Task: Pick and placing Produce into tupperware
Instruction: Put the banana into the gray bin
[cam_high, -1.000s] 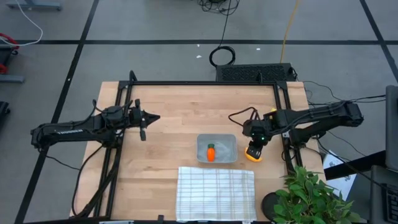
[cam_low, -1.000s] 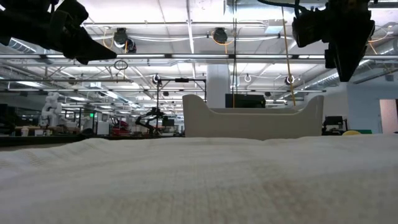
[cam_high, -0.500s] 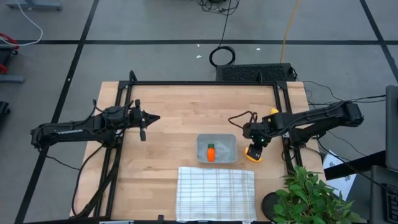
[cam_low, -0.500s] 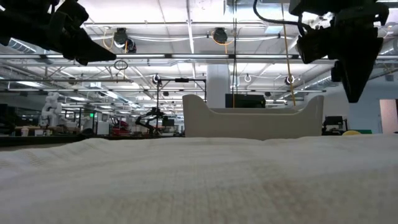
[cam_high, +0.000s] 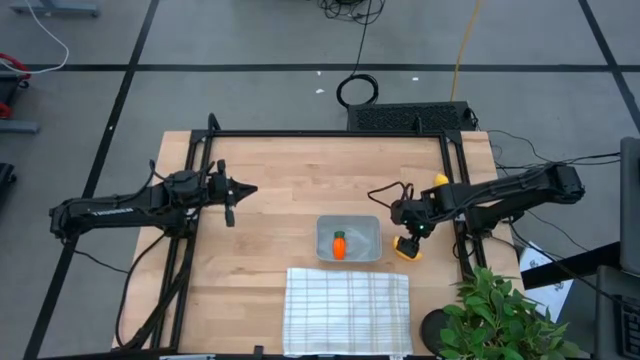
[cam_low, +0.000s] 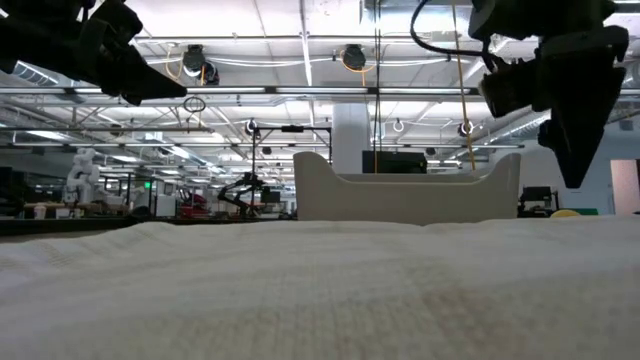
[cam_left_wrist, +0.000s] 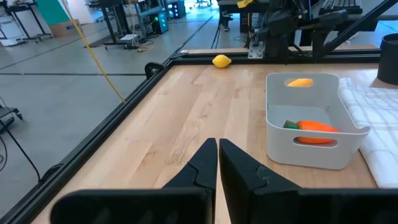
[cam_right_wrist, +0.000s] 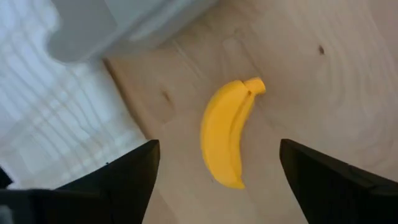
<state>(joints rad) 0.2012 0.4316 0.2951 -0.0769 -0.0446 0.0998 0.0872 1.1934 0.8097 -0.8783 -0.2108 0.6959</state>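
High view: right gripper (cam_high: 408, 246) has come lower over banana (cam_high: 409, 252) near table (cam_high: 280, 190) right edge, beside tupperware (cam_high: 348, 239); carrot (cam_high: 339, 245) inside.
Right wrist view: jaws now spread wide, empty, straddling banana; grasp probably next.
Left wrist view: left gripper (cam_left_wrist: 217, 163) shut, empty, idle near left edge.

floor (cam_high: 250, 40): grey, dark lines | ceiling (cam_low: 300, 40): white beams, round lamps (lit) | potted plant (cam_high: 505, 315): table's corner

Carrot (cam_high: 339, 245) in tupperware (cam_high: 347, 239), banana (cam_right_wrist: 227, 133) beside it, cloth (cam_high: 346, 311) in front
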